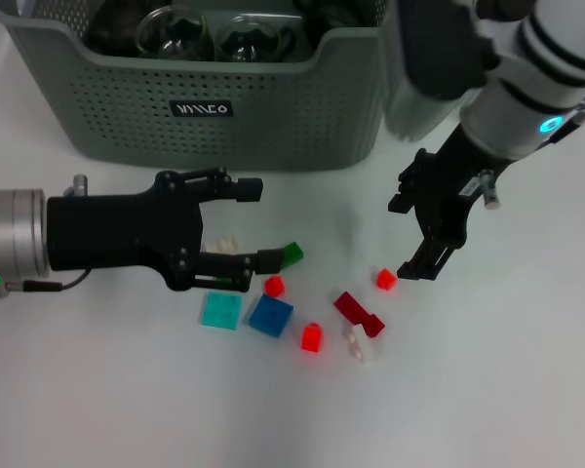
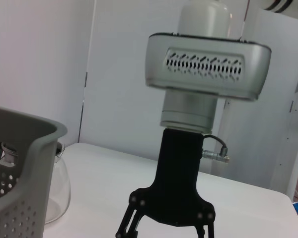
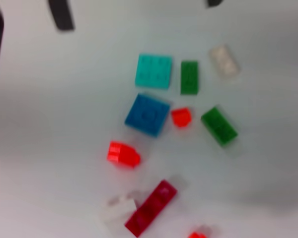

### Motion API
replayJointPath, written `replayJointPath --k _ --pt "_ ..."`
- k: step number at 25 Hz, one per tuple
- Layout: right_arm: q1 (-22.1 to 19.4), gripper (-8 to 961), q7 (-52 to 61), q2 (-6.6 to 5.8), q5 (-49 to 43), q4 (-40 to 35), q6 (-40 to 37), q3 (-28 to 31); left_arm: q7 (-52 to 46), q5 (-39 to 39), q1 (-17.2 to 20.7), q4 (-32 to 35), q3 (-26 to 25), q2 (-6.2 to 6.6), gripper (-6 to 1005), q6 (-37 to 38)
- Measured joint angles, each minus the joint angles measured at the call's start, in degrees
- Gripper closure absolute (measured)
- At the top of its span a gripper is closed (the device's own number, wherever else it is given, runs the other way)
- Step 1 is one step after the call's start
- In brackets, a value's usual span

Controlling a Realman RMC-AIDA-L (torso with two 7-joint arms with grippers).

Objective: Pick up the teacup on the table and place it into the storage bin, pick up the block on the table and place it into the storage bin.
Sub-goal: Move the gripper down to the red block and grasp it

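Two grippers: both wide open, holding nothing.
Left gripper (image 1: 242, 222): mid-left, over blocks (image 1: 271, 315).
Right gripper (image 1: 407, 237): mid-right, above small red block (image 1: 386, 280).
Bin (image 1: 273, 112): top, glass cups (image 1: 174, 34) inside.

A robotics test room: a plain white table (image 1: 127, 409) stands before bare white wall panels (image 2: 119, 74), with toy building bricks scattered on it, among them a blue brick (image 1: 271, 315) and a teal brick (image 1: 220, 310), beside a grey-green perforated storage bin (image 1: 205, 107) holding clear glass teacups (image 1: 175, 34).
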Motion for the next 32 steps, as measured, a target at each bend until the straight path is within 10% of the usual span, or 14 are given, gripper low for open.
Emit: replayJointPath --k 14,32 --pt "1.16 38 1.04 0.57 4.61 0.29 5.31 -21.91 2.88 0.50 0.74 -4.14 -0.13 -0.13 124 -2.10" --pt "1.41 121 1.74 0.90 6.78 4.42 12.11 -25.02 2.75 0.60 0.41 -4.41 -1.17 -0.02 124 -3.08"
